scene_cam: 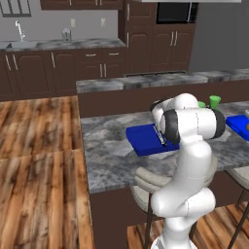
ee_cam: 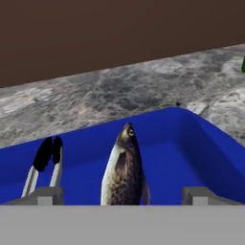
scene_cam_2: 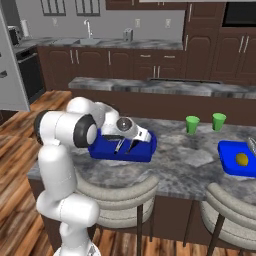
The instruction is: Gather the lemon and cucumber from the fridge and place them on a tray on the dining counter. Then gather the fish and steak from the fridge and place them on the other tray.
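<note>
A brown-and-white fish (ee_cam: 122,167) lies in the near royal-blue tray (ee_cam: 191,139) on the grey marbled dining counter (scene_cam_2: 175,165), its head pointing away from the hand. My gripper (ee_cam: 122,184) hangs low over this tray (scene_cam_2: 102,149), open, with a finger on either side of the fish and not touching it. A pair of black-tipped tongs lies in the tray on the left. From the left base view the gripper (scene_cam: 161,137) sits over the tray (scene_cam: 141,141). The other blue tray (scene_cam_2: 227,162) at the right holds the yellow lemon (scene_cam_2: 242,159). The steak and cucumber are out of view.
Two bright green cups (scene_cam_2: 192,124) (scene_cam_2: 218,121) stand between the trays. Padded stools (scene_cam_2: 117,195) (scene_cam_2: 230,212) line the counter's near side. A raised ledge (scene_cam_2: 165,86) backs the counter. A tall light grey front, likely the fridge (scene_cam: 223,39), stands at the back left.
</note>
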